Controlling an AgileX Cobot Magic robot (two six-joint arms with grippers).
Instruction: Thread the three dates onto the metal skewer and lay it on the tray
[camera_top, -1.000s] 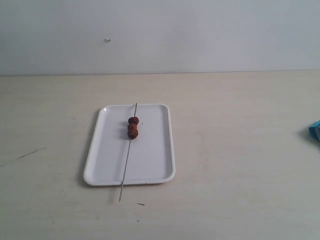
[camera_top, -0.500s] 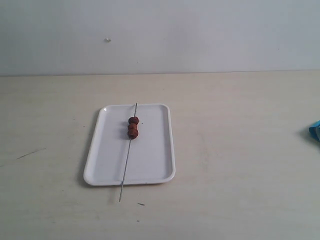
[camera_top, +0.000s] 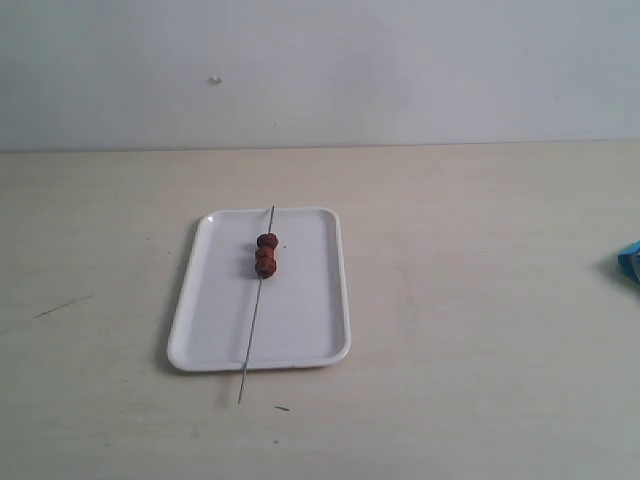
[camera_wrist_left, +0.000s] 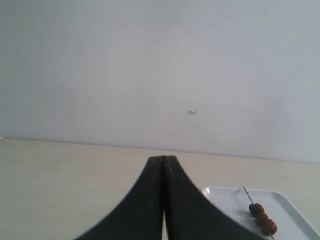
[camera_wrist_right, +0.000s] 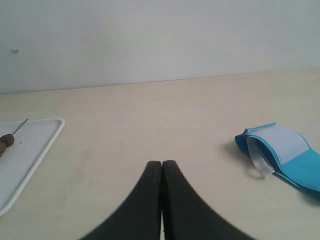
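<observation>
The white tray (camera_top: 300, 330) lies flat on the table left of centre. Along its length rests the thin metal skewer (camera_top: 254, 320), its near tip sticking out past the tray's front rim. The three dates (camera_top: 266, 256) sit threaded close together on the skewer's far half. The left wrist view shows the tray's corner (camera_wrist_left: 220, 196) with the dates (camera_wrist_left: 263, 220) on the skewer, off to one side of my left gripper (camera_wrist_left: 163, 159), which is shut and empty. My right gripper (camera_wrist_right: 162, 164) is shut and empty too, well away from the tray (camera_wrist_right: 35, 145). Neither gripper appears in the exterior view.
A blue pouch with a white panel (camera_wrist_right: 280, 155) lies on the table to the right, its edge just visible in the exterior view (camera_top: 630, 262). A plain pale wall (camera_top: 320, 70) rises behind the table's far edge.
</observation>
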